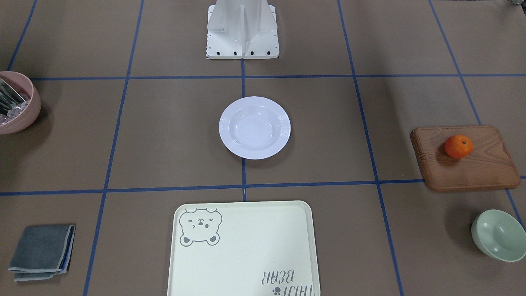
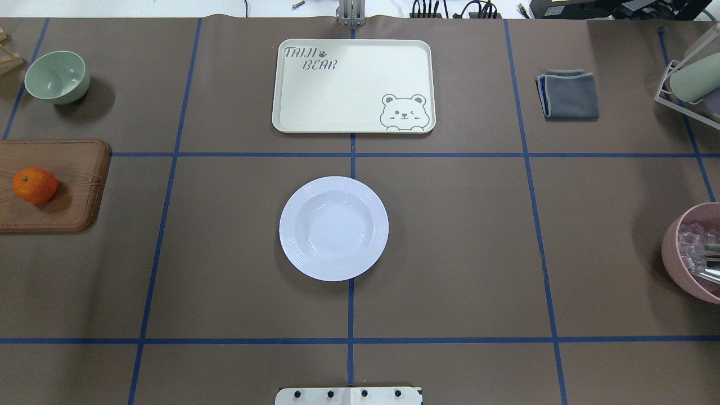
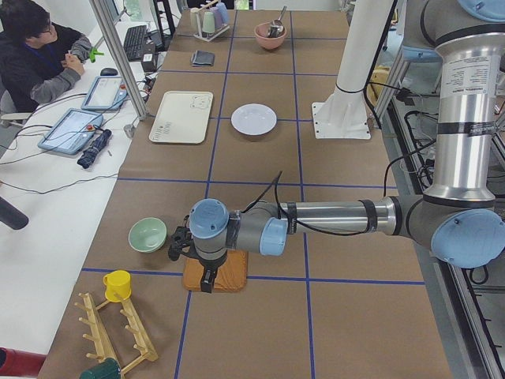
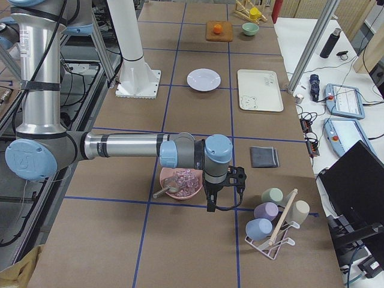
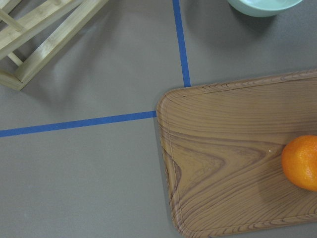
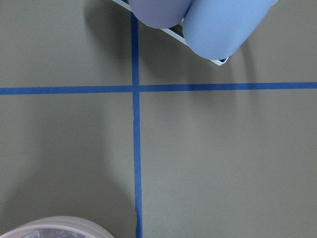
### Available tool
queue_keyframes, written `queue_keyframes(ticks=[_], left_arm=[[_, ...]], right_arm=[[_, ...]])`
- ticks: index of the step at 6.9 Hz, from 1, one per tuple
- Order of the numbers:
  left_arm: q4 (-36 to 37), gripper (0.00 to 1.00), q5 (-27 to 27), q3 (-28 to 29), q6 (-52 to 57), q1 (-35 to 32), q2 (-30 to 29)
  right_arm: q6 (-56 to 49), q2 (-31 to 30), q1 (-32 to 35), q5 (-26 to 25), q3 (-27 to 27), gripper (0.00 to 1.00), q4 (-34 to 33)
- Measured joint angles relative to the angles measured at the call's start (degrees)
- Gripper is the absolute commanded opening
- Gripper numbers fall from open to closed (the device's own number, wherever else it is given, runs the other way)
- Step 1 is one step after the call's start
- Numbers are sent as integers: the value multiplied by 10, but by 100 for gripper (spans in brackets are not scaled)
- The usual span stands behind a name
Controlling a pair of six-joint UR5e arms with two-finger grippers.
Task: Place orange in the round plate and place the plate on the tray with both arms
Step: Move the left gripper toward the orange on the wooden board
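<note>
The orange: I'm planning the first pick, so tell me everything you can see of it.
The orange is a small, round, bright-orange fruit with a finely dimpled, slightly glossy peel and a tiny dark stem spot near its top. It looks whole and unpeeled. It sits on the brown wooden board, well inside its raised rim, on the robot's left side. Only the board touches it.

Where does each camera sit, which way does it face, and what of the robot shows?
Front-facing: across the table, facing the robot's base; round plate central.
Overhead: above the table, looking down; base edge only; tray farthest.
Exterior left: table's left end; left arm near.
Exterior right: right end; right arm near.
Left wrist: down on orange, wooden board; no fingers.
Right wrist: down on table; no fingers.
Shared: first two show plate, tray, orange.
</note>
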Motion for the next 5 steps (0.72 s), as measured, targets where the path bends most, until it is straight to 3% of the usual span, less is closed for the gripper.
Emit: queue_keyframes(ticks=[5], left_arm=[[-9, 99, 4, -70, -2, -1, 23]], right_arm=[[6, 17, 0, 3, 65, 100, 3]])
